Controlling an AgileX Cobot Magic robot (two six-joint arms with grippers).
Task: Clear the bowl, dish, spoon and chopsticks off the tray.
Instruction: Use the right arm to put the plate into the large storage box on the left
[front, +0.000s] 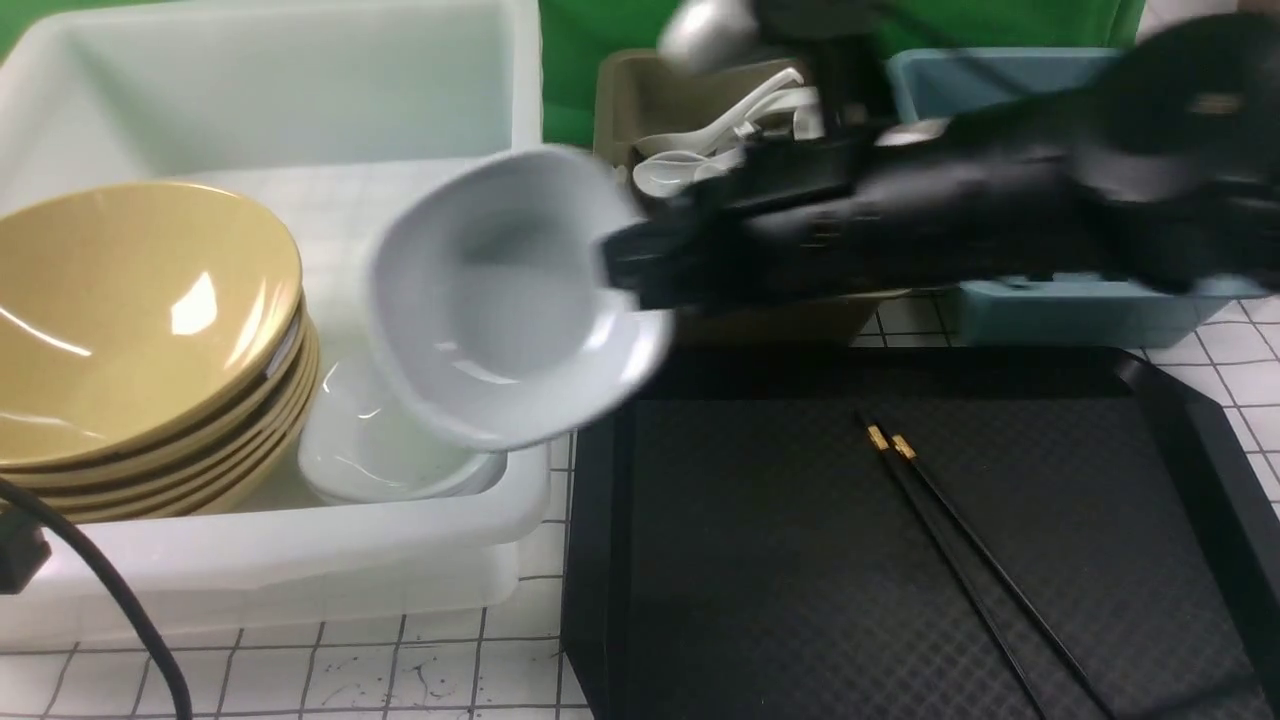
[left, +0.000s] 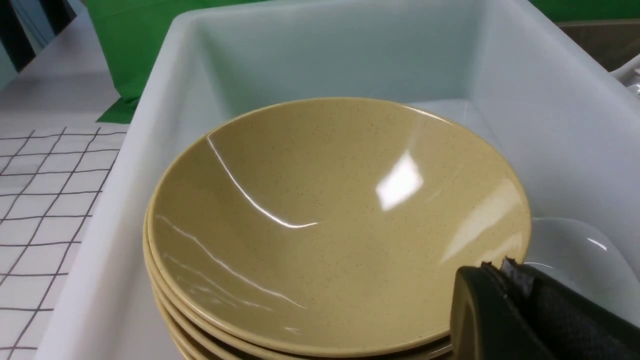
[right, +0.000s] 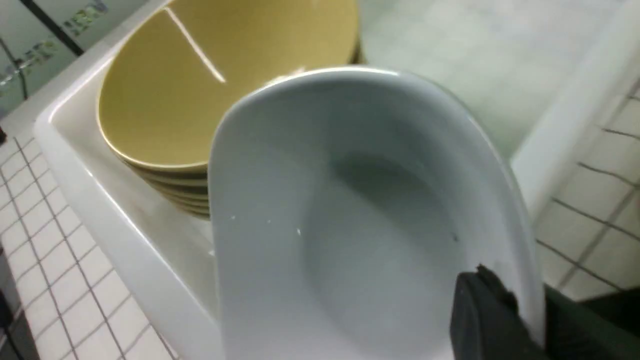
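Right pincer (front: 625, 272): pinching the dish (front: 490, 300) by its rim. The dish is tilted and touches nothing else; it hangs out to the pincer's left, over the white tub (front: 300, 560). View blurred around my arm.

Under the held dish: more white dishes (front: 380, 450), nested in the tub.

Further left of the right pincer: the bowl (front: 130, 310), topmost of the stacked yellow bowls (front: 200, 480) in the tub.

Left pincer (left: 500, 267): pressed together, holding nothing, close by that bowl's rim; I cannot tell if it touches.

Below the right pincer: tray (front: 760, 560), with the chopsticks (front: 960, 560) lying side by side on it, gold bands toward the pincer.

Behind the right pincer: olive bin (front: 625, 100) holding white spoons (front: 700, 140); I cannot tell which is the task's
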